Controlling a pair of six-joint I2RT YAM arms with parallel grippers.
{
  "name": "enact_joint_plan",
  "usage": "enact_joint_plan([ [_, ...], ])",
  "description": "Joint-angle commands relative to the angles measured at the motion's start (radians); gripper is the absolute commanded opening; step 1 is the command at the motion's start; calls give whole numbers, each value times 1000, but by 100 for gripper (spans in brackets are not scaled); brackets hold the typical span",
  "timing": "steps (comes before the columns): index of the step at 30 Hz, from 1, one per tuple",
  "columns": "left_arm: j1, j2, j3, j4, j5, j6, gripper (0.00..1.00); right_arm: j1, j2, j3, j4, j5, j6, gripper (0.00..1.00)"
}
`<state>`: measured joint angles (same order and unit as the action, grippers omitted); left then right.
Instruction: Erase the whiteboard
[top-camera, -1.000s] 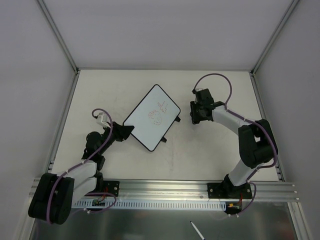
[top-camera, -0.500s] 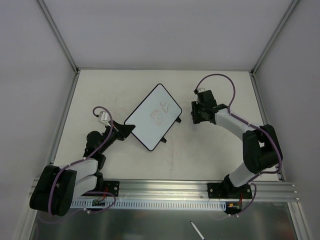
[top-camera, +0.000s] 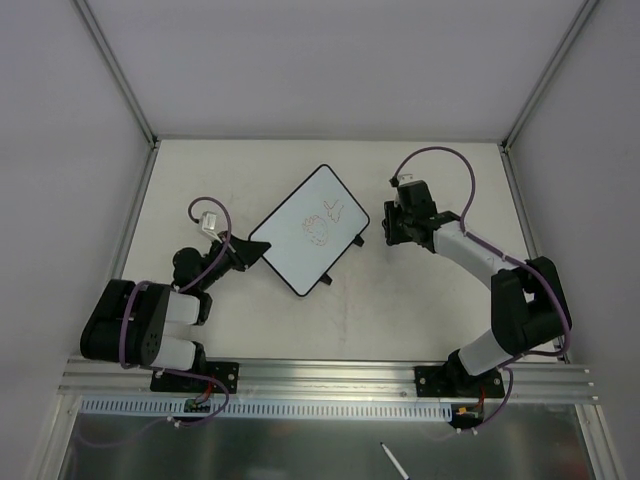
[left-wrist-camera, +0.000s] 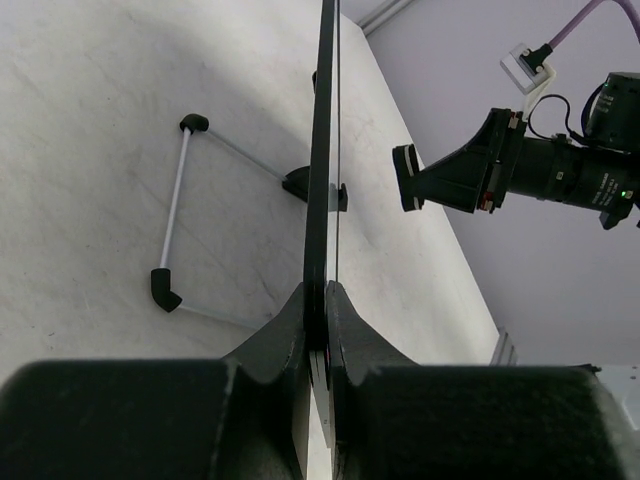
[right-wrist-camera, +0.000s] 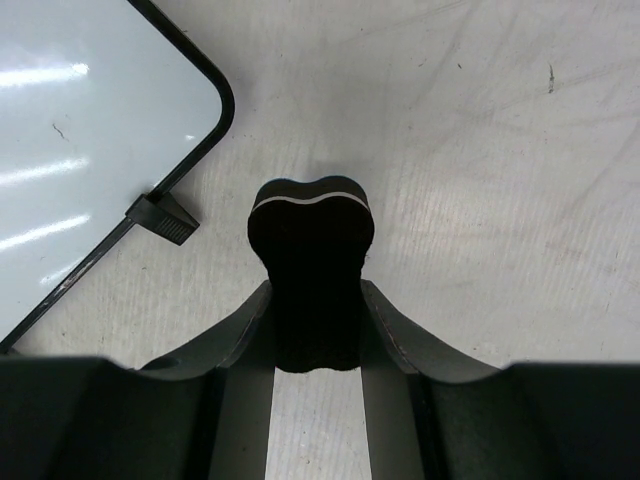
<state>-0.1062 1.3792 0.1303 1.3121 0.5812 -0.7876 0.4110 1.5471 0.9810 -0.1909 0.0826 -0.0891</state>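
At the board's (top-camera: 305, 230) left corner the left hand (top-camera: 243, 257) clamps its rim, bracing it on the counter (top-camera: 420, 300). Right of the board, the right hand (top-camera: 392, 228) grips the eraser (right-wrist-camera: 311, 235), not yet touching; next, I judge, sweep it over the scribbles (top-camera: 318, 225).

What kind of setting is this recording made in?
Probably a lab robot cell: a white table boxed in by plain panels on aluminium posts, with a mounting rail along its near edge.
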Motion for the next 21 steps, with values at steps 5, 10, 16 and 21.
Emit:
enact_joint_plan([
  [5,76,192,45,219,146,71,0,11,-65,-21,56,-9,14,0],
  [10,74,126,52,106,131,103,0,26,-85,-42,116,-66,2,0],
  [16,74,15,65,-55,105,146,0,87,-114,-53,185,-113,-35,0],
  [21,74,-63,65,-140,85,168,0,143,-117,-45,266,-124,-70,0],
])
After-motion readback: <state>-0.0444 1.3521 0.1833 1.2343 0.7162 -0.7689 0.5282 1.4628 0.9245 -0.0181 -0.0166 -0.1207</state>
